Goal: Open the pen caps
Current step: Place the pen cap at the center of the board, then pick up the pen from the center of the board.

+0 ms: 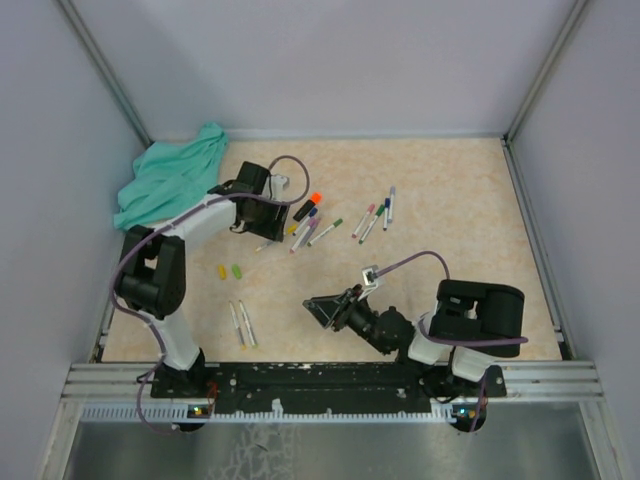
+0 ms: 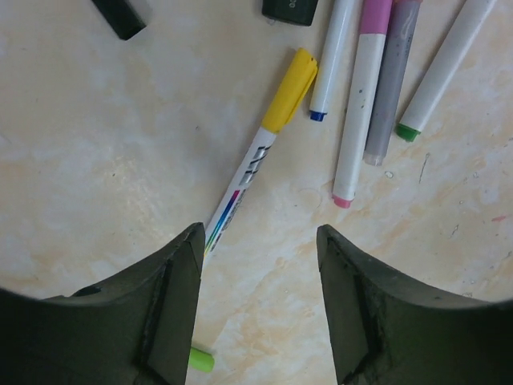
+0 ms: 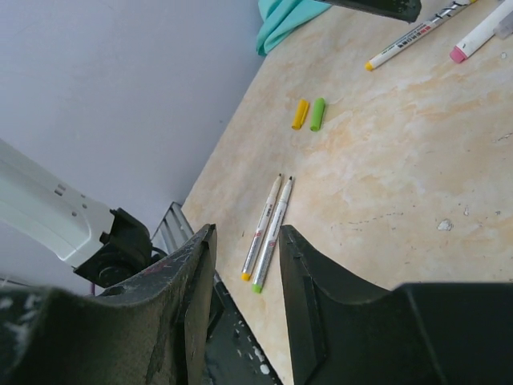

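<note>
the left gripper (image 2: 260, 241) hangs with its jaws apart and empty just above a pen (image 2: 244, 172) whose yellow cap (image 2: 293, 87) is on, beside other pens (image 2: 359, 104). the right gripper (image 3: 246, 233) is narrowly parted, holding nothing, above the table (image 3: 417, 184). a loose yellow cap (image 3: 300, 113) and a loose green cap (image 3: 318, 113) lie side by side, near two uncapped pens (image 3: 273, 228).
</note>
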Available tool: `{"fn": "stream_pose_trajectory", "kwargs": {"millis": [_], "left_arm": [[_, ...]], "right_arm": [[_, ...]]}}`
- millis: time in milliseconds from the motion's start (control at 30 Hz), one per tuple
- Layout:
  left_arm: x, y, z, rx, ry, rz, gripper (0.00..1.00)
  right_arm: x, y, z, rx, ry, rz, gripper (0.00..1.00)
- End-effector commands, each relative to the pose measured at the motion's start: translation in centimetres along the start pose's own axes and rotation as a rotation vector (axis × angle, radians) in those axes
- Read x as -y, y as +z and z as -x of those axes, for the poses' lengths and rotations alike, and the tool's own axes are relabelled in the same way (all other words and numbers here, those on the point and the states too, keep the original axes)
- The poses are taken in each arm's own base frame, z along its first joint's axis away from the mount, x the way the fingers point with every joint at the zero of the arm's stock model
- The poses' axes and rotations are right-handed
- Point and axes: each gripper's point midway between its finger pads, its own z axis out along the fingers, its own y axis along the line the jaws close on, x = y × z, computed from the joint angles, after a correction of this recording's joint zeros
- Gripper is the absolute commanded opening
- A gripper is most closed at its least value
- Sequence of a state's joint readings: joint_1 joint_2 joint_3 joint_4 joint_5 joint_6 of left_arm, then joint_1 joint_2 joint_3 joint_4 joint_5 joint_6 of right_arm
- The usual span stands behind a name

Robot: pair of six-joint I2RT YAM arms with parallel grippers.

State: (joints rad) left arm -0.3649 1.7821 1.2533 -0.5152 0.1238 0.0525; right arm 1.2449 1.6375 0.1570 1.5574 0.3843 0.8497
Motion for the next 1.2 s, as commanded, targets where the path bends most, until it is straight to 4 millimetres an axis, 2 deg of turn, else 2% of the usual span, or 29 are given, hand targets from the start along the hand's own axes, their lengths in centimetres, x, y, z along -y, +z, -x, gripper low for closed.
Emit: {"fn": "stream_pose_trajectory", "kwargs": {"millis": [0,100,300,467,500,733,833,1000,1167], "left_arm": [[0.1,0.8,-0.2,-0.071,0.069,0.006,0.59],[0.2,1.7,-0.6,-0.114,0.076,0.009,0.48],[-0.2,2.7,-0.7,-0.140,0.086,0.024,0.45],[-0.6,3.7,-1.0,-0.166,0.080,0.042,0.34],[-0.7,3.9,-1.2,-0.173,0.079,0.047,0.33],[-0.8,4.3,-1.9,-0.186,0.067,0.053,0.31],[-0.9,4.3,-2.2,-0.189,0.064,0.060,0.23],[-1.5,3.4,-2.0,-0.155,0.066,0.100,0.01],[-1.7,0.3,-0.5,-0.043,0.052,0.140,0.00]], "right_arm": [[-2.4,0.3,3.0,0.116,0.056,0.089,0.38],[-2.4,0.2,3.0,0.116,0.056,0.088,0.38],[-2.5,0.3,2.9,0.112,0.055,0.091,0.38],[-2.5,0.3,3.0,0.112,0.057,0.094,0.38],[-1.7,0.4,2.3,0.096,0.046,0.073,0.38],[-1.6,0.4,2.2,0.093,0.046,0.072,0.38],[-1.6,0.4,2.3,0.094,0.047,0.074,0.38],[-1.6,0.4,2.3,0.092,0.047,0.076,0.38],[-2.1,0.5,2.2,0.083,0.028,0.093,0.38]]}}
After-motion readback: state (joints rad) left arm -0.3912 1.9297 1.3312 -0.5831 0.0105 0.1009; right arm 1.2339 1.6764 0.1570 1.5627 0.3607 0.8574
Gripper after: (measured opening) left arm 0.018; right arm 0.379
